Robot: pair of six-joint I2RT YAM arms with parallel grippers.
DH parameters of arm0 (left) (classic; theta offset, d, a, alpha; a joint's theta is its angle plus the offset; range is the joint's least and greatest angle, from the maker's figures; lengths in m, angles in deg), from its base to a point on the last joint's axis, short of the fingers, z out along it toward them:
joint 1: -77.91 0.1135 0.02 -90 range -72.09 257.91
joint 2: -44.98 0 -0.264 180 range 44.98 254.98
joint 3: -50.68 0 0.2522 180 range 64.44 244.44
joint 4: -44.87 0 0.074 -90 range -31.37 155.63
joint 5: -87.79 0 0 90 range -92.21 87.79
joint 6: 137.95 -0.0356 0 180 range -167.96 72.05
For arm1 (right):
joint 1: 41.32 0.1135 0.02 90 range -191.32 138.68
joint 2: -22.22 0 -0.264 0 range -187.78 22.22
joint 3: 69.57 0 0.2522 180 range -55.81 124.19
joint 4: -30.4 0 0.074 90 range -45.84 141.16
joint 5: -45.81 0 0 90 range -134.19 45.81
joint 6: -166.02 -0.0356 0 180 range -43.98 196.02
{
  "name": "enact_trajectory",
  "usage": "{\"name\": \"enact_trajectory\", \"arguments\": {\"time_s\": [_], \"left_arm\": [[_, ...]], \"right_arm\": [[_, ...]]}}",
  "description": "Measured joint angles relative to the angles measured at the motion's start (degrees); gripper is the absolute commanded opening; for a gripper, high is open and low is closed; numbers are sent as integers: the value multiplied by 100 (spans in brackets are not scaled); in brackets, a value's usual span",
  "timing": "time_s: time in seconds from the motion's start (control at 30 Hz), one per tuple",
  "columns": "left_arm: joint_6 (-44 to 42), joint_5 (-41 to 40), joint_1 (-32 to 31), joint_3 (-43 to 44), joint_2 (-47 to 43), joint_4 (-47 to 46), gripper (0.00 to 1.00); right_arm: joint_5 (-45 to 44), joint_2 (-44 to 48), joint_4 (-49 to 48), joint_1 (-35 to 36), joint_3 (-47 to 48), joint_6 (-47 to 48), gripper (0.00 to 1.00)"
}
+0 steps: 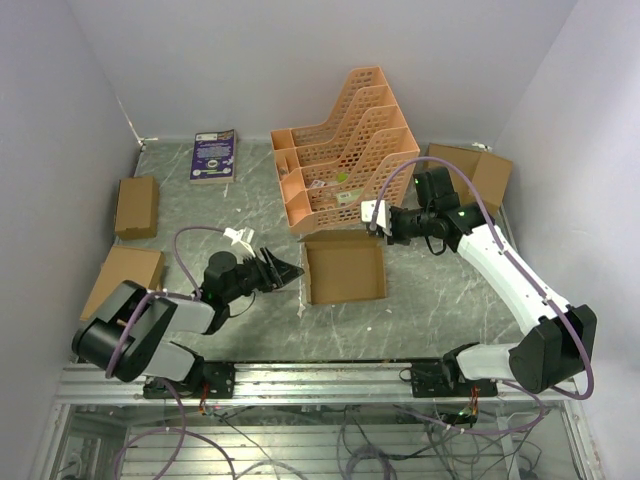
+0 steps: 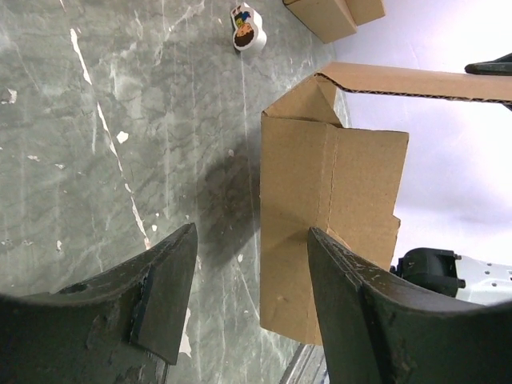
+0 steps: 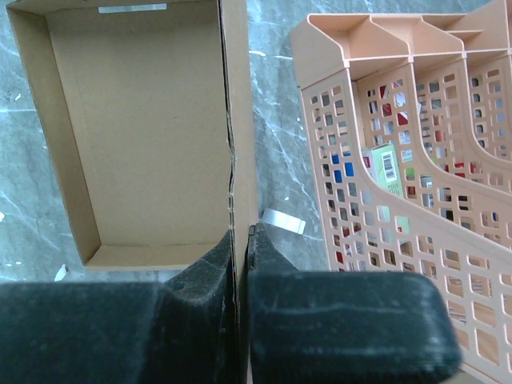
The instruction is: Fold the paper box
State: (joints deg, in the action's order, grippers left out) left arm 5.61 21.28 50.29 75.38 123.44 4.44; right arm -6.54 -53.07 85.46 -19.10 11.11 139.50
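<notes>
— Biggest thing first?
— Grey marble table (image 1: 450, 290). Then the tall orange plastic lattice rack (image 1: 340, 150), over at the far side.
— And the plain brown cardboard paper box (image 1: 345, 272)?
— Over the middle of the table, just on the near side of the rack. Up off the table, walls up, open side to the ceiling. Looks a bit longer from left to right than from near to far.
— Held by anything?
— Yes. Right gripper (image 3: 242, 240) at the far right corner, black fingers (image 3: 200, 280) pressed together on the far wall, thin card pinched between.
— And the left gripper (image 1: 291, 270)?
— Just to the left of the paper box, aimed right at its left wall. Fingers (image 2: 164, 288) wide apart, nothing between them, no touch on the card as far as can be told.
— Nearer arm for the next push?
— Left one, probably. Left wall straight ahead of those open fingers, running from near to far, so lying across the reach. Likely just a short move to the right to meet it.
— Any worry?
— Maybe a swing of the paper box in the air. Right pinch good for keeping it put.
</notes>
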Motion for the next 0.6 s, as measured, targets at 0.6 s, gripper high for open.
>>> {"name": "enact_trajectory", "arguments": {"time_s": [0.6], "left_arm": [[1137,426,-20,-61,2210,-2785,57]], "right_arm": [[-116,0,-50,2,-157,-72,0]]}}
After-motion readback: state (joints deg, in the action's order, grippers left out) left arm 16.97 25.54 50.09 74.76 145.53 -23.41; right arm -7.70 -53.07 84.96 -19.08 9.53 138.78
